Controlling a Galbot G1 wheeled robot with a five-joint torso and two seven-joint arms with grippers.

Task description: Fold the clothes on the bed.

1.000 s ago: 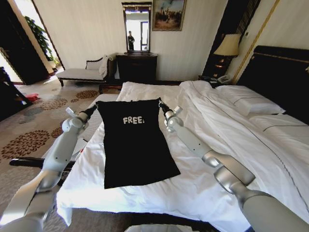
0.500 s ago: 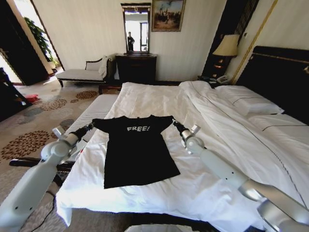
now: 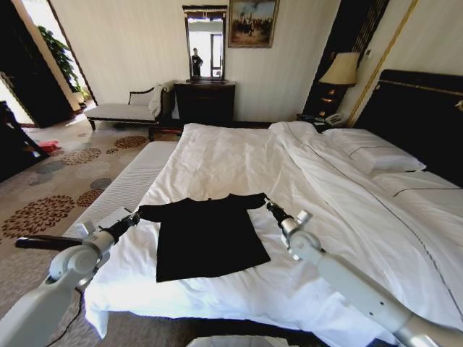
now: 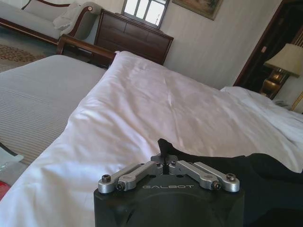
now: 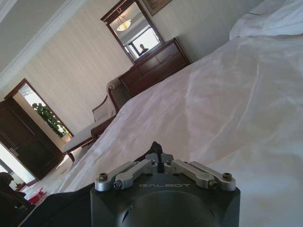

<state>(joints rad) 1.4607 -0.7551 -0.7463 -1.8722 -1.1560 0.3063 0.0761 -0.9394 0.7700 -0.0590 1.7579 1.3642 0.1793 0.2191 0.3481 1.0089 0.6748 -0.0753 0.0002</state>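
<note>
The left gripper (image 3: 132,216) sits low over the near left part of the bed (image 3: 239,155), just inside its left edge, with its fingers pinched together on the left sleeve tip of the black T-shirt (image 3: 206,238); in the left wrist view a small peak of dark cloth stands up between the closed fingertips of the left gripper (image 4: 164,160). The T-shirt lies on the white duvet toward the foot of the bed, its hem nearest the robot and its sleeve line stretched into a nearly straight band between the two grippers. No lettering shows on the upper face, so the top part appears to be folded down over the body. At the right end of that band the right gripper (image 3: 270,207) holds the other sleeve tip, its fingers likewise clamped shut on cloth, as the right wrist view confirms at the right gripper (image 5: 156,151).

The fabric looks thin, light and limp: it will sag and crease wherever it is unsupported and will slide easily on the smooth duvet, which may itself ruck up if dragged. Corners and sleeve ends look like the sensible holds, taken in matched pairs and kept gently taut so each fold line stays straight. Fragility seems no concern, though a shallow pinch could slip off.
</note>
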